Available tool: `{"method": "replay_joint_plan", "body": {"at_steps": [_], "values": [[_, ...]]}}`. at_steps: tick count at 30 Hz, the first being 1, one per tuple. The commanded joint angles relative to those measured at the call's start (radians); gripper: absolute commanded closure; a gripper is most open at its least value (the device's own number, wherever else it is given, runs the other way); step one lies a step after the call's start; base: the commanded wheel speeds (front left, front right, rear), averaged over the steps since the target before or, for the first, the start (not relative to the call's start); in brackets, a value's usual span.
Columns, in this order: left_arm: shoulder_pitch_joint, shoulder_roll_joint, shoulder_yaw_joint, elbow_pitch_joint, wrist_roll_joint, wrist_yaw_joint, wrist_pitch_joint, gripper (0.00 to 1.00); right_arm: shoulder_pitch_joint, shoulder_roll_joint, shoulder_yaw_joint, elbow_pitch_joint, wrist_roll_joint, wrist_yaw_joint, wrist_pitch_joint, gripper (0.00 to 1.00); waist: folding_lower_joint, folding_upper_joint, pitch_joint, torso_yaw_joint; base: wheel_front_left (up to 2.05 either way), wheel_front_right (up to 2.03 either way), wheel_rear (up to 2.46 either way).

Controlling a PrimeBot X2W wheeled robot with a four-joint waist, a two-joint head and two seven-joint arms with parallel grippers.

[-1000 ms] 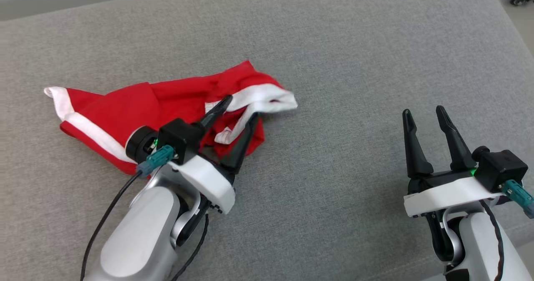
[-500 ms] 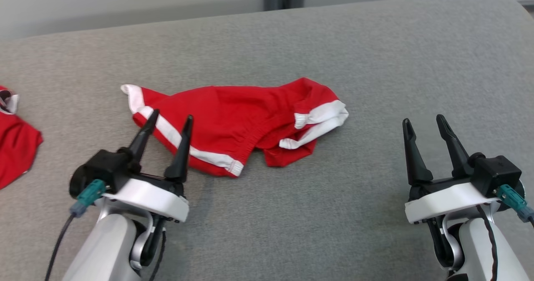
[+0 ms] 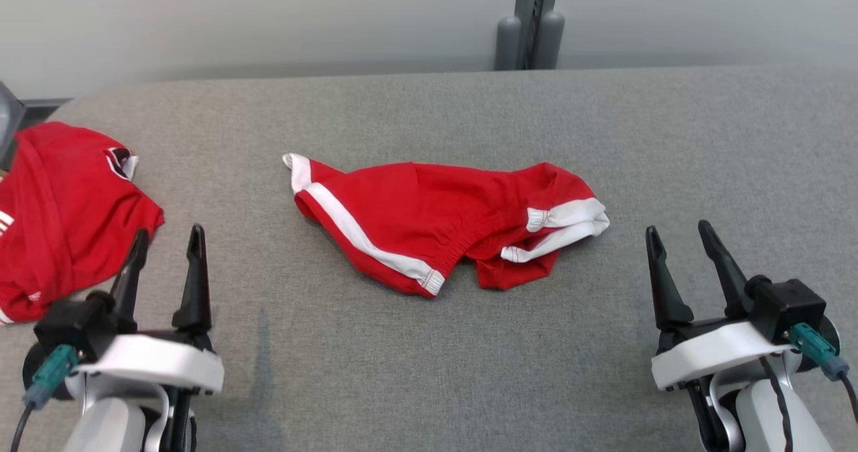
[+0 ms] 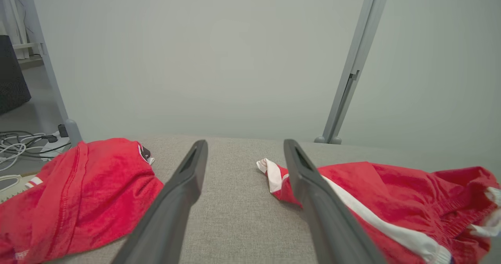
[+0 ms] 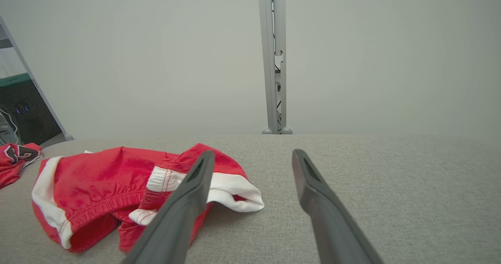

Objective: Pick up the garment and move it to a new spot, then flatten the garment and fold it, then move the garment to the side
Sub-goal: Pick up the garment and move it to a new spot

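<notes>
The garment is a pair of red shorts with white trim, lying crumpled in the middle of the grey table. It also appears in the left wrist view and the right wrist view. My left gripper stands open at the lower left, well clear of the shorts, with nothing between its fingers. At the lower right my right gripper is open and empty too, a short way right of the shorts' white cuff.
Another red garment lies at the table's left edge, close to my left gripper. A grey post rises behind the far edge against a pale wall. Cables lie on the floor past the left end.
My left gripper opened off the shorts and drew back to the lower left. The head view turned and lifted, bringing the wall and second garment into sight. The right arm moved a little.
</notes>
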Motion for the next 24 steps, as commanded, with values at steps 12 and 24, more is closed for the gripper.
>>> {"method": "replay_joint_plan", "body": {"at_steps": [12, 24], "values": [[0.140, 0.007, -0.005, -0.016, 0.057, -0.003, -0.004, 0.00, 0.082, -0.006, 0.011, 0.018, 0.001, 0.000, -0.005, 0.00, 0.0000, 0.0000, -0.102, 0.004, 0.00, 0.00, 0.00], [0.211, 0.012, -0.019, -0.034, 0.077, 0.020, -0.004, 0.00, 0.135, -0.005, 0.003, 0.007, 0.007, 0.000, -0.004, 0.00, 0.0000, 0.0000, -0.149, -0.010, 0.00, 0.00, 0.00]]}}
